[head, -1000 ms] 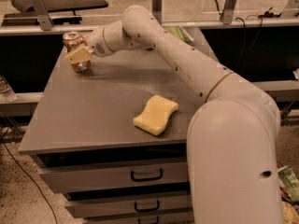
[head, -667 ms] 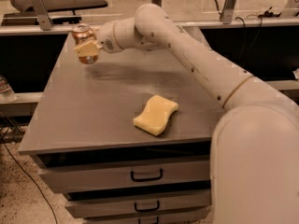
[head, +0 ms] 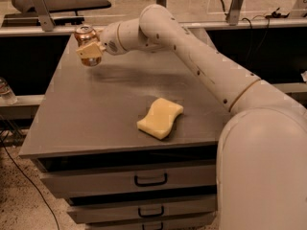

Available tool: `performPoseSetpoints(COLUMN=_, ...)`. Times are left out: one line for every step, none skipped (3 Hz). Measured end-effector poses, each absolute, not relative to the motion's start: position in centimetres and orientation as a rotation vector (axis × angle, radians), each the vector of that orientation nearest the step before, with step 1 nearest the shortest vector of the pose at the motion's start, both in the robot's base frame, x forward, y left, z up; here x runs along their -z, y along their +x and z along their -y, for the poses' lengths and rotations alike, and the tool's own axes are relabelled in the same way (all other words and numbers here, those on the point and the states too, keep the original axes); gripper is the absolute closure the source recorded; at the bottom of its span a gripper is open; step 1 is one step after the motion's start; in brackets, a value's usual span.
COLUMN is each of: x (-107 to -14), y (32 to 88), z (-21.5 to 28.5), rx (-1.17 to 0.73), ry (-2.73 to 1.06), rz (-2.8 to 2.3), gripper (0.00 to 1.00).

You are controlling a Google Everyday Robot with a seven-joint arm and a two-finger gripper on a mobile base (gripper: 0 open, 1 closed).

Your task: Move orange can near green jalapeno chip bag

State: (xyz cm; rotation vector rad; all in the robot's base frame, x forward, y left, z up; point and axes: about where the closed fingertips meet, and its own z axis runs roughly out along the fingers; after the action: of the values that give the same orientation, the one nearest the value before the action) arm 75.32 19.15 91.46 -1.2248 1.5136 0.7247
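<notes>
The orange can [head: 85, 36] is a small copper-orange drink can with a silver top. My gripper [head: 89, 51] is shut on the can and holds it lifted above the far left corner of the grey table [head: 72, 114]. The white arm reaches in from the right across the back of the table. The green jalapeno chip bag is out of view; the arm may hide it.
A pale yellow wavy-edged sponge [head: 160, 118] lies near the table's front middle. Drawers with dark handles [head: 150, 179] sit under the tabletop. A clear bottle [head: 5, 91] stands on a low shelf at the left. A rail runs behind the table.
The can has been lifted off the table's far left corner and now hangs in the air in my gripper. The arm has swung up and a little to the right.
</notes>
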Motion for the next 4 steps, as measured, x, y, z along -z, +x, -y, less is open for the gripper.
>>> performPoseSetpoints(x=-91.8, y=75.5, z=-18.7, rx=-0.697, ry=-1.204, rz=-1.519, gripper=1.00)
performPoseSetpoints(x=-93.7, y=75.6, z=-14.6, rx=-0.550, ry=-1.099, rz=-1.549, gripper=1.00)
performPoseSetpoints(x=-95.7, y=75.1, z=-8.0, rx=-0.355, ry=-0.962, rz=-1.585, gripper=1.00)
performPoseSetpoints(x=-96.9, y=74.8, z=-0.5, rx=-0.181, ry=-0.814, rz=-1.604, gripper=1.00)
